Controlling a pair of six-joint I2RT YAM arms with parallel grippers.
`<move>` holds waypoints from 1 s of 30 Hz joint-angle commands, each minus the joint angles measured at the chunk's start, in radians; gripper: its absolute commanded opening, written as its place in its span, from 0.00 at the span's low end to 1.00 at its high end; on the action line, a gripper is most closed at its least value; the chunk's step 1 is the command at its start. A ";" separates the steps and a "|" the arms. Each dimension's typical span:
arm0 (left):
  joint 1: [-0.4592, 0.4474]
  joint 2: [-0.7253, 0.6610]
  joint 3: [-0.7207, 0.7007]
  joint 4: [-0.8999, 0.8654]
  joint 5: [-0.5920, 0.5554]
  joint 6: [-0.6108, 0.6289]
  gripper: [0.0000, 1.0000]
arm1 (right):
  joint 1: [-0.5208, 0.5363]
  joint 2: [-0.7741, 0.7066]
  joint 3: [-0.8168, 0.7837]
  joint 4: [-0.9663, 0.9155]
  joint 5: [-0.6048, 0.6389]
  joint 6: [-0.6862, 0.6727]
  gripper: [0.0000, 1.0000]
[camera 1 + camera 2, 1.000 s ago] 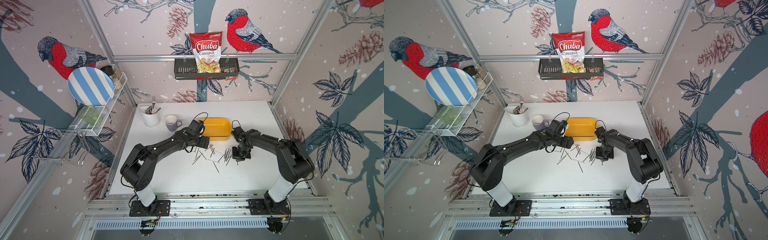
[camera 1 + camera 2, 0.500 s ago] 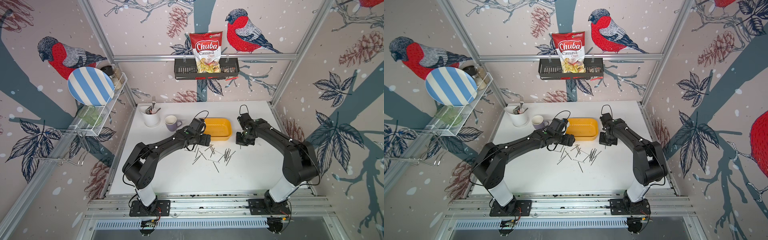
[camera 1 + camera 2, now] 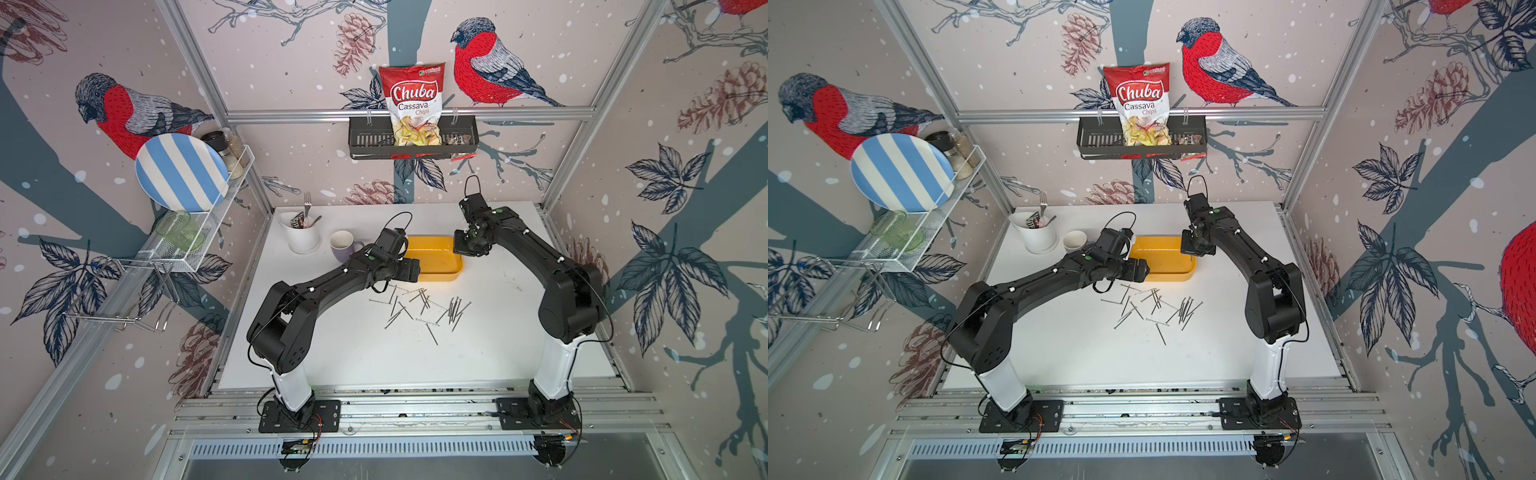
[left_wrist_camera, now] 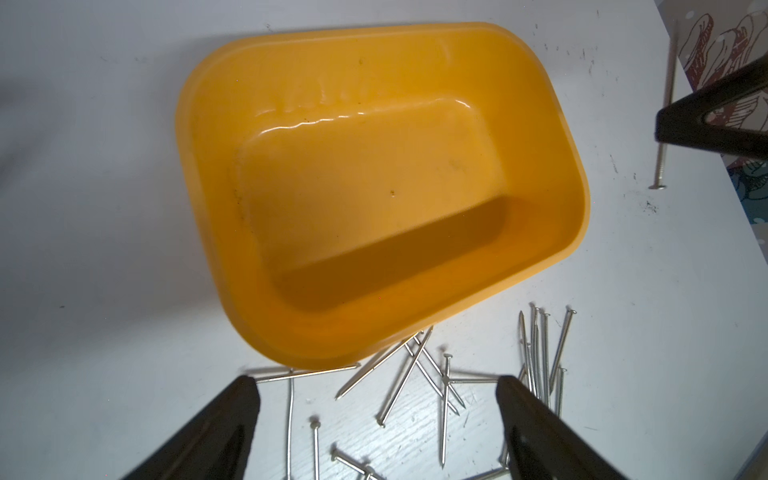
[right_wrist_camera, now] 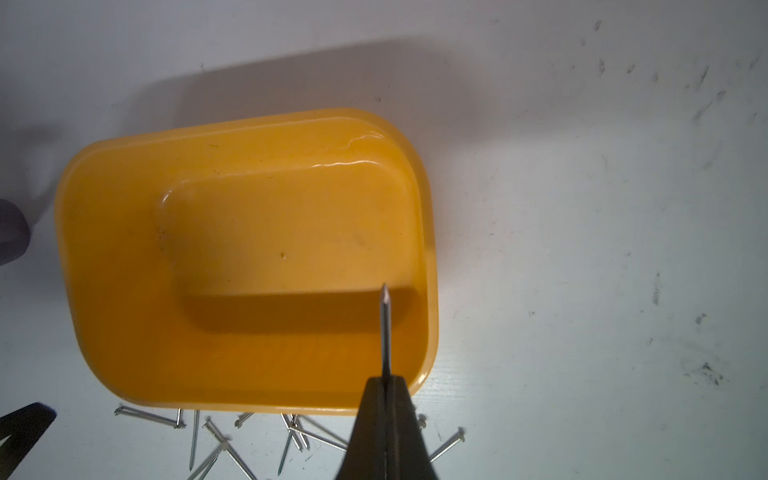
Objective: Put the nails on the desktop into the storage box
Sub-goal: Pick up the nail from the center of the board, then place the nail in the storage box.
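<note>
A thin grey metal nail (image 5: 385, 328) is clamped in the right end effector (image 5: 385, 380) near the rim of the yellow plastic tub (image 5: 124, 291); released here, it could be dropped outside.

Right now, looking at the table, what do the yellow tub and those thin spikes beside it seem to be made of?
The yellow tub: looks like moulded plastic with a glossy finish. Soft white highlights ripple along its rounded inner wall, and there are a few dark scuffs.
The nails: apparently steel or a similar metal, bare and silvery-grey. Bright glints run along the thin straight shanks and the small flat heads.
</note>
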 commanded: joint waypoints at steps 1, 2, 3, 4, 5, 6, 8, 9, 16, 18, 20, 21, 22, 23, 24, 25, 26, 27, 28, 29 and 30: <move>0.013 -0.020 -0.007 -0.012 -0.003 -0.003 0.91 | 0.004 0.058 0.040 0.000 0.002 -0.032 0.00; 0.017 -0.023 -0.010 -0.015 -0.003 -0.002 0.91 | 0.004 0.077 0.050 0.004 0.002 -0.034 0.00; 0.020 -0.028 -0.013 -0.017 -0.003 -0.001 0.91 | 0.004 0.098 0.063 0.008 -0.003 -0.039 0.00; 0.024 -0.032 -0.017 -0.019 -0.004 0.001 0.91 | 0.005 0.117 0.075 0.012 -0.005 -0.045 0.00; 0.027 -0.036 -0.021 -0.020 -0.003 0.000 0.91 | 0.005 0.134 0.087 0.013 -0.005 -0.050 0.00; 0.032 -0.042 -0.028 -0.021 -0.003 0.000 0.91 | 0.006 0.157 0.103 0.010 -0.005 -0.055 0.00; 0.038 -0.048 -0.038 -0.021 -0.003 0.001 0.91 | 0.005 0.198 0.135 -0.001 0.001 -0.068 0.00; 0.042 -0.051 -0.041 -0.022 -0.002 0.000 0.92 | 0.006 0.218 0.151 -0.007 0.001 -0.073 0.00; 0.051 -0.049 -0.043 -0.024 0.015 0.006 0.91 | 0.007 0.319 0.210 -0.015 -0.020 -0.088 0.00; 0.053 -0.046 -0.038 -0.026 0.020 0.011 0.91 | 0.009 0.337 0.217 -0.017 -0.025 -0.085 0.00; 0.052 -0.041 -0.032 -0.033 0.019 0.017 0.91 | 0.012 0.348 0.223 -0.017 -0.029 -0.086 0.00; 0.054 -0.039 -0.028 -0.034 0.020 0.020 0.91 | 0.014 0.355 0.226 -0.016 -0.029 -0.086 0.00; 0.054 -0.037 -0.027 -0.034 0.020 0.022 0.91 | 0.015 0.360 0.227 -0.018 -0.030 -0.085 0.00; 0.055 -0.037 -0.028 -0.035 0.021 0.023 0.91 | 0.015 0.364 0.230 -0.018 -0.030 -0.086 0.00; 0.055 -0.034 -0.026 -0.033 0.022 0.023 0.91 | 0.015 0.370 0.231 -0.019 -0.030 -0.086 0.00; 0.057 -0.031 -0.025 -0.033 0.024 0.025 0.91 | 0.015 0.375 0.234 -0.023 -0.031 -0.087 0.00; 0.057 -0.029 -0.024 -0.032 0.026 0.025 0.91 | 0.015 0.379 0.235 -0.023 -0.033 -0.087 0.00; 0.059 -0.027 -0.022 -0.031 0.028 0.024 0.91 | 0.015 0.383 0.235 -0.025 -0.033 -0.089 0.00; 0.059 -0.023 -0.021 -0.031 0.029 0.025 0.91 | 0.015 0.386 0.234 -0.027 -0.032 -0.088 0.00; 0.059 -0.022 -0.020 -0.031 0.031 0.025 0.91 | 0.016 0.388 0.235 -0.028 -0.031 -0.088 0.00; 0.058 -0.021 -0.019 -0.031 0.031 0.024 0.91 | 0.015 0.389 0.234 -0.027 -0.030 -0.089 0.01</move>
